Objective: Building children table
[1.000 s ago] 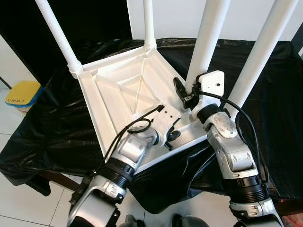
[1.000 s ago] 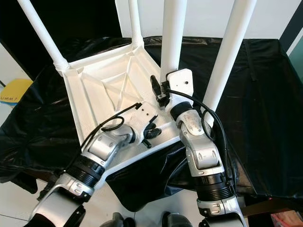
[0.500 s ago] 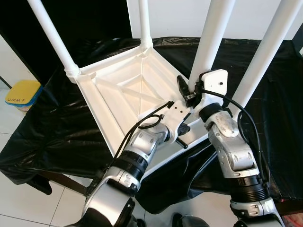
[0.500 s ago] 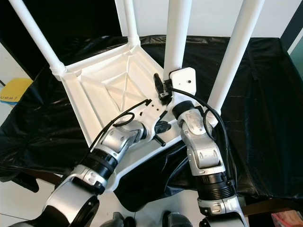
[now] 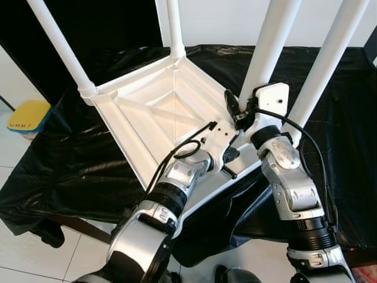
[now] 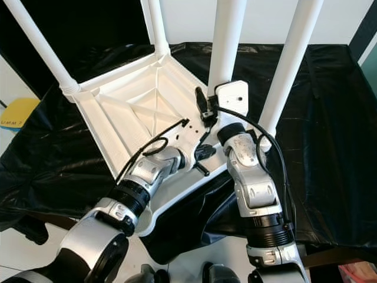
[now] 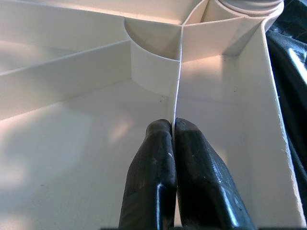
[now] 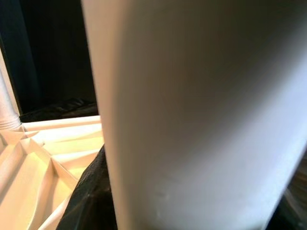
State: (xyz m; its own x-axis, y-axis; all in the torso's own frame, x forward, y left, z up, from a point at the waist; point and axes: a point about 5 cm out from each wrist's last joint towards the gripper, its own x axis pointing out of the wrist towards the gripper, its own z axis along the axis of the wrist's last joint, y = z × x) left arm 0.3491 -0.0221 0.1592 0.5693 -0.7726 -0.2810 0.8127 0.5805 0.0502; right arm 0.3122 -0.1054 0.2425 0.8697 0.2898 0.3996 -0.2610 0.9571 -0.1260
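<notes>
Your left gripper (image 7: 172,125) sat pinched on rib (image 7: 178,72) inside tabletop (image 5: 147,112); loose leg (image 5: 268,44) sat in right gripper (image 5: 235,112); centre bay lay open.

children table (image 5: 159,112) | white plastic, upside down, ribbed underside facing up, tilted | three white tube legs (image 5: 268,47) pointing up from corners at 9, 12 and 3 o'clock, the fourth loose in the right gripper | lies on the black-draped surface (image 5: 65,159), near edge at 6 o'clock overhanging the front
</notes>
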